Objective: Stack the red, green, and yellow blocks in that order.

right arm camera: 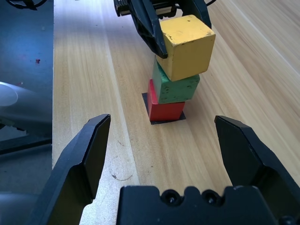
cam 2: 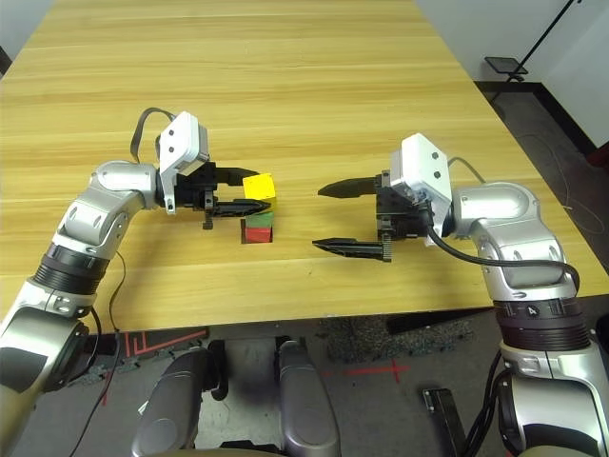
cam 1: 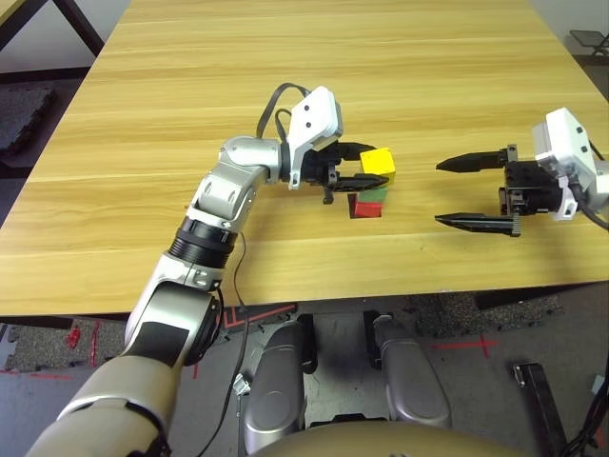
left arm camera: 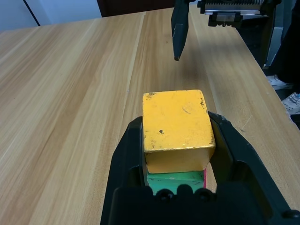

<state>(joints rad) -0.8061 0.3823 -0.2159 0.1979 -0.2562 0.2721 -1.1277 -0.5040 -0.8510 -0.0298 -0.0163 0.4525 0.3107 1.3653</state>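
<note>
On the left arm (cam 1: 221, 195), extends forward over the near part of the table (cam 1: 238, 48), then turns at the wrist to aim the left claw (cam 1: 377, 164) toward the robot's right. Closes from both sides on the yellow block (right arm camera: 190, 47); grips near the fingertips. On the right arm (cam 2: 519, 257), reaches over the table and aims the right claw (cam 2: 317, 217) toward the robot's left, facing the blocks. Stands wide there, holds nothing.

Place the yellow block between the fingers of the left claw, directly above the green block (right arm camera: 178, 89) and slightly askew to it; cannot confirm full contact between the two. Find the green block on top of the red block (right arm camera: 166, 110), below the left claw. Note the red block at the bottom, on the black patch (right arm camera: 146, 101). Record all three blocks as well apart from the right claw
</note>
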